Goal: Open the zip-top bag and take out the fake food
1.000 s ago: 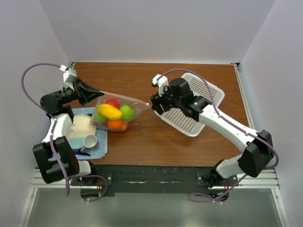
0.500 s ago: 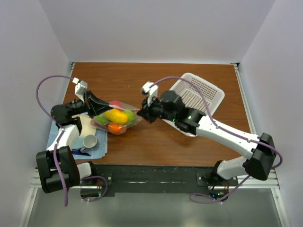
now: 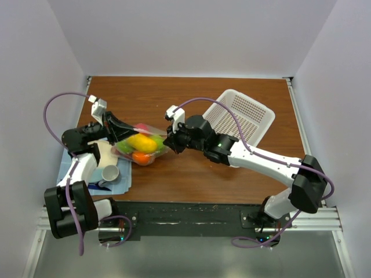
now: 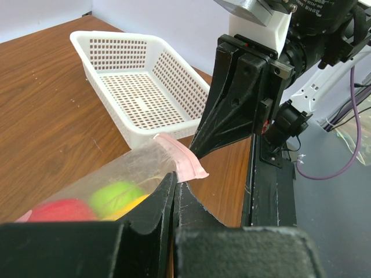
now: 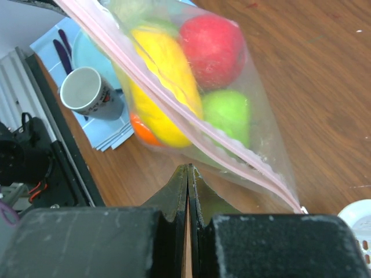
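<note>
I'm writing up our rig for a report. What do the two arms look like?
The left arm and right arm have white links, black joints, black wedge-shaped end effectors, a white wrist camera block and a looping purple cable each.

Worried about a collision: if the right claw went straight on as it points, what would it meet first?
The right claw would likely meet the bag first, just ahead of its tips; the green apple sits behind the plastic.
</note>
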Robot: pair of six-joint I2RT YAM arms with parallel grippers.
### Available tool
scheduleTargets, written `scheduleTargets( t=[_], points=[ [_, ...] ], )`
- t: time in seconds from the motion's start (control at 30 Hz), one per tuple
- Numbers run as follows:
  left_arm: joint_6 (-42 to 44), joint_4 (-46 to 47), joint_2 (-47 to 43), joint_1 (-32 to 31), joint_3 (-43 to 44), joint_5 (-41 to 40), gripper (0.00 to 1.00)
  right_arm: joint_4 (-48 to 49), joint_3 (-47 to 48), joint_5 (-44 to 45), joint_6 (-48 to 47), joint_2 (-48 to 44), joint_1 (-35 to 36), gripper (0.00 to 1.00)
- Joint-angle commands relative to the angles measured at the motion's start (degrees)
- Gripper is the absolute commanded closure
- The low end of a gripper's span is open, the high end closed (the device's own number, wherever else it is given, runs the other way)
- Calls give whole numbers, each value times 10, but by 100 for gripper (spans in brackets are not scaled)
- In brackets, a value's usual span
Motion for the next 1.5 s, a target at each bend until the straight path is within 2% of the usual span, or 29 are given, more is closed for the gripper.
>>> scheduleTargets(
  t=[0.0,0.3,0.67,0.83,1.13,1.17,1.2,1.27,1.3,1.4,1.47],
  points=[
    [-13,324,-15,-2,12,67,100,26,23,26,-8,-20,-5,100],
    [-19,300,-46,-2,-8,71,100,29,8,24,-10,-49,-14,100],
    [-21,268,-80,-4,-30,68,100,46,3,-8,5,-31,-17,100],
    [-19,260,-81,-11,-39,64,92,37,-6,-12,8,-36,-17,100],
    [-20,257,-83,-13,-31,60,91,38,-20,-23,24,-28,-16,100],
    [-23,255,-84,-15,-32,59,88,39,-19,-24,26,-26,-16,100],
    [-24,247,-85,-19,-34,55,76,41,-18,-27,28,-20,-15,100],
    [-26,234,-85,-26,-44,51,62,41,-15,-27,28,-12,-15,100],
    [-24,220,-85,-37,-49,50,38,38,-14,-26,25,-6,-15,100],
    [-8,220,-78,-40,-57,75,30,32,-13,-26,19,-6,-15,100],
    [-15,240,-61,-32,-32,85,27,32,-19,-26,17,-10,-14,98]
  ],
)
